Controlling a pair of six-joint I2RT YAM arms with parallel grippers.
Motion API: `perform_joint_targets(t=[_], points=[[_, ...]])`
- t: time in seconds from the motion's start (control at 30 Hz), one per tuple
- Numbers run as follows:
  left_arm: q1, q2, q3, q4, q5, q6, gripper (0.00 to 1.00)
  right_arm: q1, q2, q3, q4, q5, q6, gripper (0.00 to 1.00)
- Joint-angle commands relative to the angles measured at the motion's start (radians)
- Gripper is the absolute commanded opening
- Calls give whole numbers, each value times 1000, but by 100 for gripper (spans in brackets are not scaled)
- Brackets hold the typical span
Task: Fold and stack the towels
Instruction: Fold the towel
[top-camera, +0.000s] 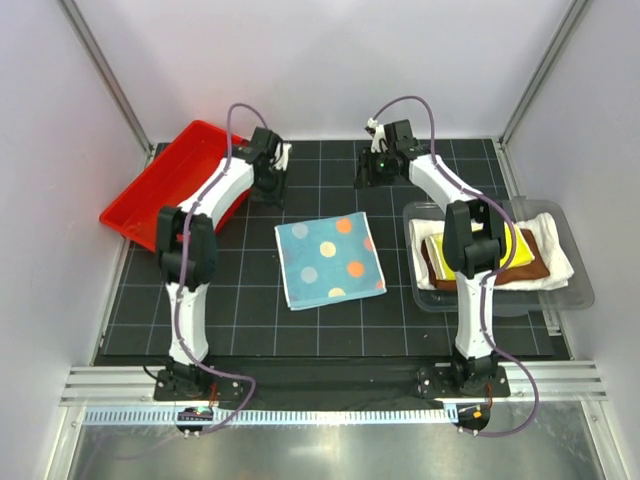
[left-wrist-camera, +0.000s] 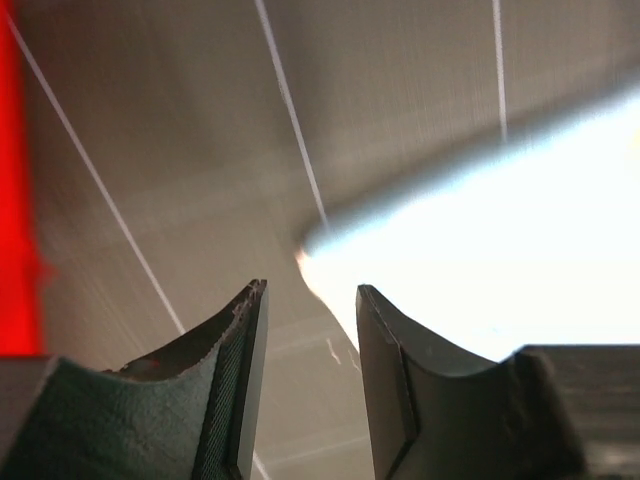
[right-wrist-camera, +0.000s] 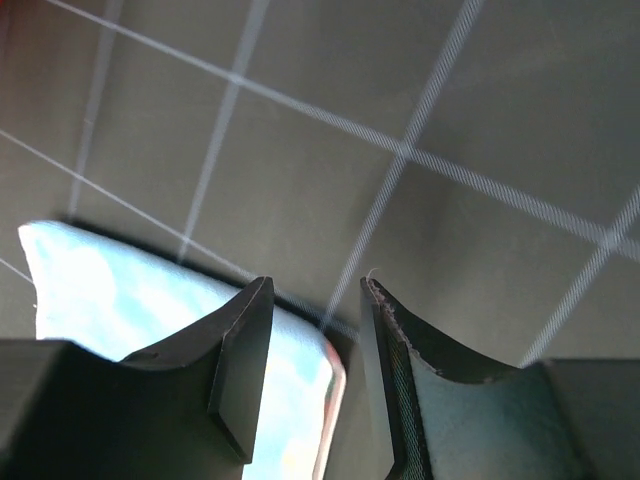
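The light-blue towel (top-camera: 330, 260), scattered with multicoloured dots, is lying folded into a flat, roughly square shape in the middle of the black gridded mat (top-camera: 240, 320), turned slightly askew and well apart from the others. The other three are sitting stacked in the clear bin (top-camera: 582, 292) at the right. The white towel (top-camera: 558, 260) is lying at the bottom and spreading widest, the brown towel (top-camera: 525, 270) is resting folded on it, and the yellow-green towel (top-camera: 520, 245) is lying on top, only partly showing.
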Motion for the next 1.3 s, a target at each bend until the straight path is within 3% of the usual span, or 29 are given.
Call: perform_joint_targets(t=[0.0, 0.17, 0.43, 0.63, 0.73, 0.93, 1.27], points=[[-49, -265, -256, 104, 20, -204, 44, 21, -129, -14, -124, 110, 42, 47], [-138, -460, -639, 266, 19, -351, 42, 121, -259, -147, -261, 210, 83, 45], [-259, -727, -951, 375, -96, -511, 40, 227, -500, -443, -240, 274, 131, 37], [-288, -818, -1141, 505, -96, -647, 40, 250, -583, -568, -209, 295, 165, 35], [-293, -827, -1197, 583, -41, -708, 36, 250, -611, -597, -198, 300, 163, 34], [-314, -806, -1218, 588, -55, -751, 33, 252, -640, -599, -203, 302, 157, 34], [-408, -815, -1255, 565, -200, -814, 32, 252, -649, -623, -189, 292, 159, 35]])
